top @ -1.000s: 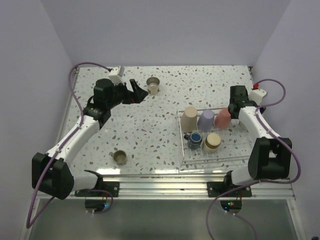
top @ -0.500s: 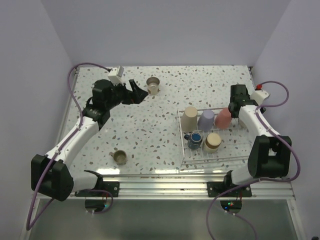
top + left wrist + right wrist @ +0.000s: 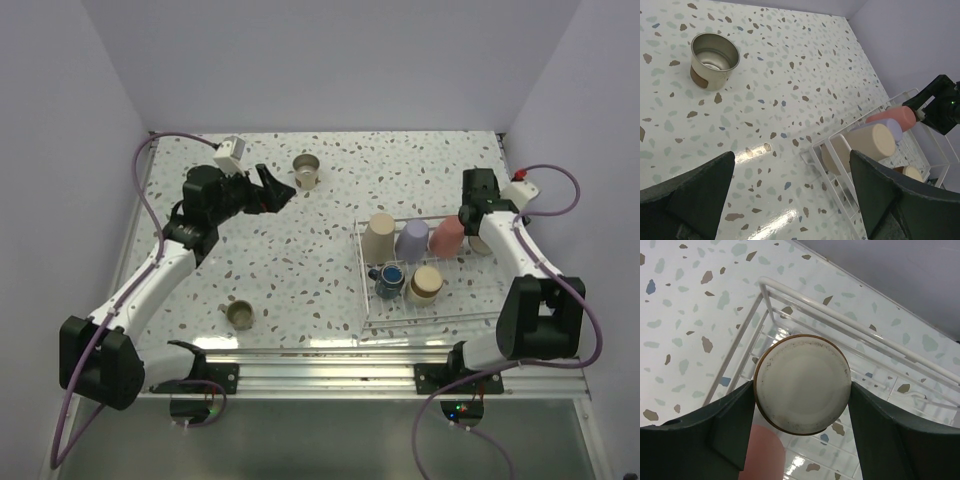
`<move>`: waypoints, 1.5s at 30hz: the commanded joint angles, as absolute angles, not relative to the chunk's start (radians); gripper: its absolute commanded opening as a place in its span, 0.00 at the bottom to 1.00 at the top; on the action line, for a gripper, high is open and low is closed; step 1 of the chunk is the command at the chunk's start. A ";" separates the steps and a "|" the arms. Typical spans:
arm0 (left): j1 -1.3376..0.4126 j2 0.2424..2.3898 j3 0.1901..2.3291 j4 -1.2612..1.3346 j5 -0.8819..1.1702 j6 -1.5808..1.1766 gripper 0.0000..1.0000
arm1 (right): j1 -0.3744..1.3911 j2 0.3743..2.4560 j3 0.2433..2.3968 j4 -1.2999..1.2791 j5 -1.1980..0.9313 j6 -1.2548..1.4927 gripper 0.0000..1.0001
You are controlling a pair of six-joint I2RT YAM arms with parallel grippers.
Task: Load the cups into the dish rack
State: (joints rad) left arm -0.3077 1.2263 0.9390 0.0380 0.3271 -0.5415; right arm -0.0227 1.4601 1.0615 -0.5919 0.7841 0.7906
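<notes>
My left gripper (image 3: pixel 274 187) (image 3: pixel 790 165) hovers open and holds nothing. It is just left of a short steel cup (image 3: pixel 306 171) (image 3: pixel 714 60) that stands upright at the back of the table. A second steel cup (image 3: pixel 240 314) stands near the front left. The wire dish rack (image 3: pixel 362 300) (image 3: pixel 816 150) (image 3: pixel 840 322) holds a beige (image 3: pixel 379 238), a lavender (image 3: pixel 412 240) and a coral cup (image 3: pixel 446 236) (image 3: pixel 762 452), a dark blue mug (image 3: pixel 389 280) and another beige cup (image 3: pixel 425 283). My right gripper (image 3: pixel 478 238) (image 3: pixel 801 390) is shut on a cup (image 3: pixel 801 384) whose off-white base faces the camera. It holds the cup over the rack's far right end.
Speckled tabletop (image 3: pixel 300 250) with purple walls on three sides. The right arm (image 3: pixel 940 102) shows behind the rack in the left wrist view. Metal rails (image 3: pixel 330 360) run along the table's near edge.
The left arm has barely moved, and its gripper stays open near the back steel cup. The right gripper has barely moved with its cup.
</notes>
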 commanded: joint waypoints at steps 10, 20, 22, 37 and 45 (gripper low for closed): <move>-0.296 1.207 0.976 0.037 0.316 -0.541 1.00 | -0.029 1.396 1.115 -0.615 0.752 0.741 0.80; -0.296 1.177 1.009 -0.270 0.131 -0.517 0.97 | -0.029 1.353 1.224 -0.705 0.745 0.729 0.99; -0.298 1.145 0.996 -0.372 0.094 -0.518 0.96 | -0.028 1.341 1.315 -0.783 0.773 0.720 0.99; -0.397 0.867 0.730 -0.771 0.163 -0.613 0.73 | 0.153 1.257 1.772 -1.127 0.560 0.726 0.98; -0.616 0.902 0.676 -0.842 -0.024 -0.807 0.68 | 0.184 1.120 1.664 -1.121 0.445 0.693 0.98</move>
